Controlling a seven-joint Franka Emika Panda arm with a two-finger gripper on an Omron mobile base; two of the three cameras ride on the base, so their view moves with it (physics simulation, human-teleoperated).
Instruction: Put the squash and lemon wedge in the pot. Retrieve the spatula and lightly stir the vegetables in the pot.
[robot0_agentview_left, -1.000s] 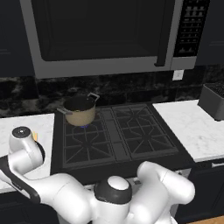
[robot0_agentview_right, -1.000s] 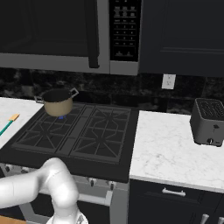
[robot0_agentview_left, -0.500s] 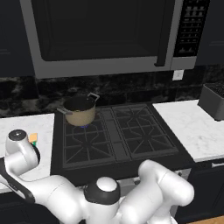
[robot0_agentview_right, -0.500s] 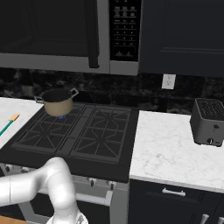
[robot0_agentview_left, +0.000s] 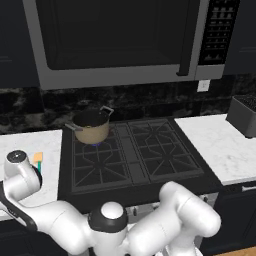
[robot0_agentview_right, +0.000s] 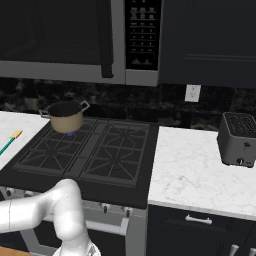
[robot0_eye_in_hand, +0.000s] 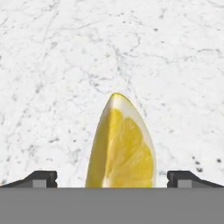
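Wide open, the gripper (robot0_eye_in_hand: 112, 178) hangs directly over the lemon wedge (robot0_eye_in_hand: 121, 146), with one dark fingertip (robot0_eye_in_hand: 40, 178) on each side of it and clear gaps between tips and fruit, so nothing is held. In the hand view the wedge lies on white marbled counter (robot0_eye_in_hand: 57, 65), its pointed end aimed away from the fingers and its cut yellow face turned up toward the camera.

From the left base view the white arm bends low to the left, its dark-jointed end over the counter's left section beside the stove (robot0_agentview_left: 132, 160). Just past that joint, near the stove's left edge, the spatula (robot0_agentview_left: 38, 160) lies on the counter with only its light-orange blade and a bit of teal handle visible. The right base view shows the same tool (robot0_agentview_right: 10, 141) at the far left edge of the picture, on the counter just left of the cooktop, blade pointing toward the back wall.

The pot (robot0_agentview_left: 91, 127) stands upright on the back left burner, dark inside, grey loop handles out to either side; the same pot (robot0_agentview_right: 66, 116) sits at the stove's rear left corner in the right base view. What lies inside it cannot be made out.

A microwave (robot0_agentview_left: 120, 40) hangs above the stove, and a dark toaster (robot0_agentview_right: 239, 139) sits on the right counter, well apart from the pot
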